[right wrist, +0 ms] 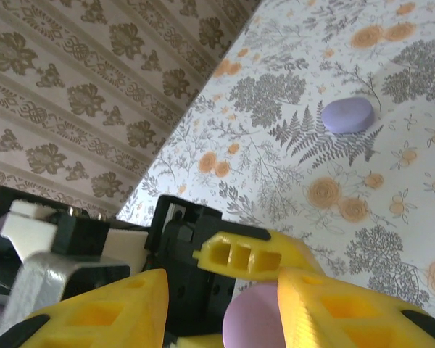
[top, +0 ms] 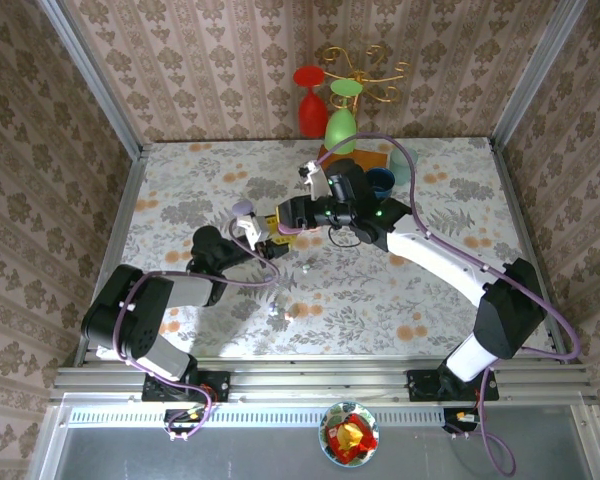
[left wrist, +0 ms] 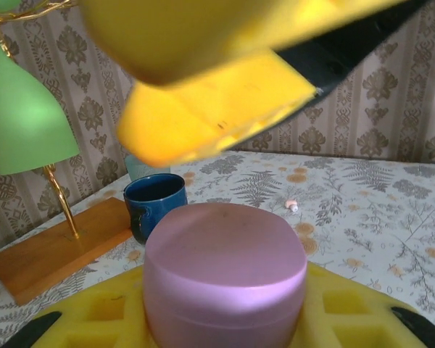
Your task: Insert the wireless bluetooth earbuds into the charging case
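Pink case point(left wrist: 225, 268) pinched in the left jaws.
The right jaws flank the same case; whether they pinch it I cannot tell. Beyond, a tiny pale earbud point(left wrist: 291, 206) lies loose on the tabletop point(left wrist: 370, 225), right of a blue cup point(left wrist: 154, 203).

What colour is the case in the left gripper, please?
The case is lilac pink, clearest from the left wrist.

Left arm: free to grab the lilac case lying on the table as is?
Probably not: its jaws are shut on the pink case, so that must go first. The lilac case itself lies unobstructed.
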{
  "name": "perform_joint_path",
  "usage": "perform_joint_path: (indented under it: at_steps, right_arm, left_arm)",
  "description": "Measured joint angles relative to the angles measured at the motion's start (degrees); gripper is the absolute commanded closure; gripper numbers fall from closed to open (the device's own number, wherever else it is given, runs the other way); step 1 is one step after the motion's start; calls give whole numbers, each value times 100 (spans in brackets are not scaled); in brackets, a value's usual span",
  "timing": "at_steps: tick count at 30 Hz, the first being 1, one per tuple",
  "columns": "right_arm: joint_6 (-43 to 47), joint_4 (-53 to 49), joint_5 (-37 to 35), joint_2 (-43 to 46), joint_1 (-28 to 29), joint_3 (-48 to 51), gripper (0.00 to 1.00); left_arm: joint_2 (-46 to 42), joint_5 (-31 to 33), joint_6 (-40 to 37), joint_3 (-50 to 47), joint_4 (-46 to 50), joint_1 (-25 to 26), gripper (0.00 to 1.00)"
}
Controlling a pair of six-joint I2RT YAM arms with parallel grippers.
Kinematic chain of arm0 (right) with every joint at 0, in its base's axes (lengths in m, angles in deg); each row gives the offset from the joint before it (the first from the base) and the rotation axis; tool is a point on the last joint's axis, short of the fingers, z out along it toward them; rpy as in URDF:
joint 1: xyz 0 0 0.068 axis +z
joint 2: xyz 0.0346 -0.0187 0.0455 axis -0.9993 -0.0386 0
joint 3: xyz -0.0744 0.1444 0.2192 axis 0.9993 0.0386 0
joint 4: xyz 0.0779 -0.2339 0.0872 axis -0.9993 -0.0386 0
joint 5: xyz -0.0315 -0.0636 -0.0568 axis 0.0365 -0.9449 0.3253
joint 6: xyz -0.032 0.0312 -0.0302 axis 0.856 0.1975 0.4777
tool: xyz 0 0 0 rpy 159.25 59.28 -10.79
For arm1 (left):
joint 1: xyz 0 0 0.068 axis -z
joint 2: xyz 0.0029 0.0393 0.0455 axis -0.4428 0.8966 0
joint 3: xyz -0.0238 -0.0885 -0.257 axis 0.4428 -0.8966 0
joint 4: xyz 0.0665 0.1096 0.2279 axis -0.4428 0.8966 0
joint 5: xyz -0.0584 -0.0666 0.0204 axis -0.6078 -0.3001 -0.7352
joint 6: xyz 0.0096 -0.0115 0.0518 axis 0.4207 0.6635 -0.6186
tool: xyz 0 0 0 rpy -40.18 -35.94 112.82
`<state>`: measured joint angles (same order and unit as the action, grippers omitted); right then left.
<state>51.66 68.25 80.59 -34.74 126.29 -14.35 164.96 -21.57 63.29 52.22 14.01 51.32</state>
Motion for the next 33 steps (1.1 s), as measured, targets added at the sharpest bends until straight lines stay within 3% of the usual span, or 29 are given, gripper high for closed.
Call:
perform_joint_path:
  at_steps: [5, 9, 15, 22, 27, 33]
  right_arm:
    - [-83, 31, -2, 212, -13, 267, 52]
    - [-448, 372, -2, 612, -103, 669, 42]
    - [-1558, 1482, 90, 1132, -518, 1617, 33]
    - [-2817, 2564, 820, 914, -813, 2100, 32]
    - [-3560, 3438, 1307, 490, -802, 2118, 37]
    - [-4035, 3934, 1582, 229, -828, 2120, 71]
  left_arm:
    - [-11, 168, 330, 83, -4, 0, 75]
    - [-44, 271, 468, 87, 0, 0, 74]
    - [-181, 354, 636, 133, -7, 11, 72]
    - [-249, 376, 682, 275, -7, 116, 72]
    - [-249, 352, 702, 358, -2, 293, 72]
    - [-249, 361, 699, 422, -68, 297, 71]
